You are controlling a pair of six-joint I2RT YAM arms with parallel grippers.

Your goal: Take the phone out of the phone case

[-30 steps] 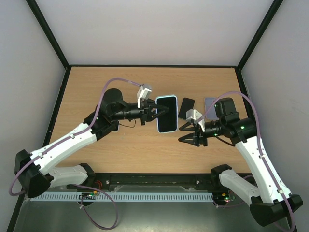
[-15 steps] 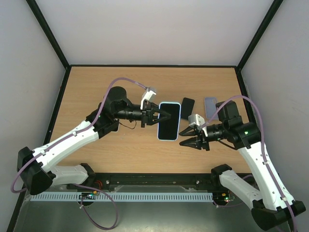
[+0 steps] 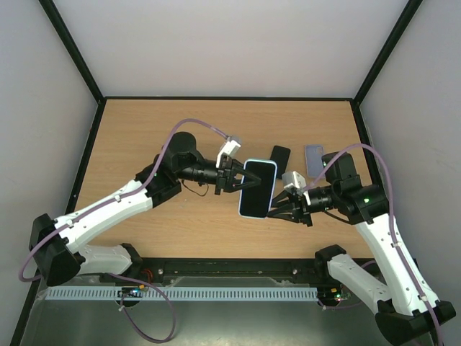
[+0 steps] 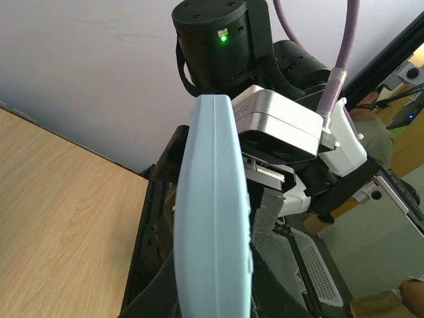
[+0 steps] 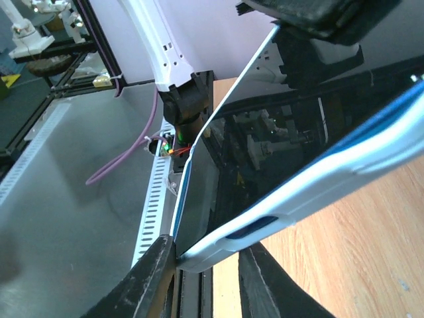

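Wooden table (image 3: pixel 144 137), black phone (image 3: pixel 279 159), bluish-grey phone (image 3: pixel 314 156)

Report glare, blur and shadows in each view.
Top view: even light, sharp, barely any shadow on the table. Left wrist: the case looms close and slightly soft. Right wrist: the phone screen shows mirror reflections.

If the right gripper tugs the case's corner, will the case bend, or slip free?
Likely bends: the case looks like a thin soft rim with a button cutout. It may slip, as the right gripper has only a smooth corner between its jaws.
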